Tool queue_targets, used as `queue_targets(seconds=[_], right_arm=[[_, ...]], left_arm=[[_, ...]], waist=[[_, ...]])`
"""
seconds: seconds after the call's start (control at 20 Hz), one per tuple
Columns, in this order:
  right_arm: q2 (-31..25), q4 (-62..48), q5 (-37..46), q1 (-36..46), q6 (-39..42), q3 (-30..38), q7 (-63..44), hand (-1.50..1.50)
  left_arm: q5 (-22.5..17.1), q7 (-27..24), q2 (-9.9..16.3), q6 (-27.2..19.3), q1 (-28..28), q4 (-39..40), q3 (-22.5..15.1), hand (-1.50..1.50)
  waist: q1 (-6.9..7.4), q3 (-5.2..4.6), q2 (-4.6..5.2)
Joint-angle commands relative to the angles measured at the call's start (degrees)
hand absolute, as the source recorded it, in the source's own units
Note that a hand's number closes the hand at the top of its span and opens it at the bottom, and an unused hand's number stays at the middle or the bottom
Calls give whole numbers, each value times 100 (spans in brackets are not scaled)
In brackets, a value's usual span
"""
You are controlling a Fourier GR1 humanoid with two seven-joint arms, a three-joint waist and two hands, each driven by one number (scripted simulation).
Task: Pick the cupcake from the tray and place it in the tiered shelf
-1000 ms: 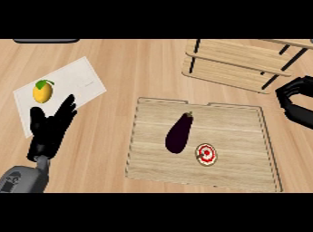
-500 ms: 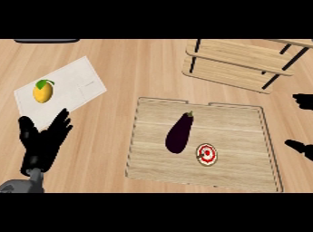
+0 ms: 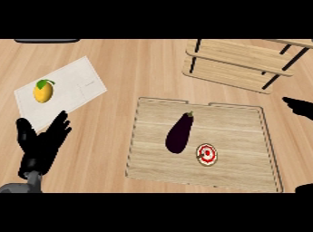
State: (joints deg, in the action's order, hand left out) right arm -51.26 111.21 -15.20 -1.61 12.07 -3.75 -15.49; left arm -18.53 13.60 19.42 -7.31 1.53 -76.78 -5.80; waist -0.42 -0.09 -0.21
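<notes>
On the flat wooden tray (image 3: 252, 167), the red-and-white frosted cupcake (image 3: 207, 154) sits just beside a dark purple eggplant (image 3: 178, 133). Right hand (image 3: 307, 110): spread wide, holding nothing. Risk: fingers nudging the eggplant during approach.
</notes>
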Motion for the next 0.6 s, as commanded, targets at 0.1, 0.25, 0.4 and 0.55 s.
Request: queue_targets(seconds=[0.1,0.25,0.4,0.55], right_arm=[[47,1310,383,548,-419,-720,-2263,-150],[328,1235,781,1348,-727,-1113,-3327,-150],[787,1256,1563,1658,-974,-1732,-3998,-150],[1039,711,2032,2306,-753,-2201,-4548,-150]], left_arm=[[22,95,-41,96,46,-9,19,0],[61,-145,-1,254,121,304,123,0],[112,50,-34,167,107,-43,92,0],[368,220,-412,-259,279,-77,-167,0]], waist=[[68,-5,15],[140,-8,35],[126,1,24],[156,0,32]])
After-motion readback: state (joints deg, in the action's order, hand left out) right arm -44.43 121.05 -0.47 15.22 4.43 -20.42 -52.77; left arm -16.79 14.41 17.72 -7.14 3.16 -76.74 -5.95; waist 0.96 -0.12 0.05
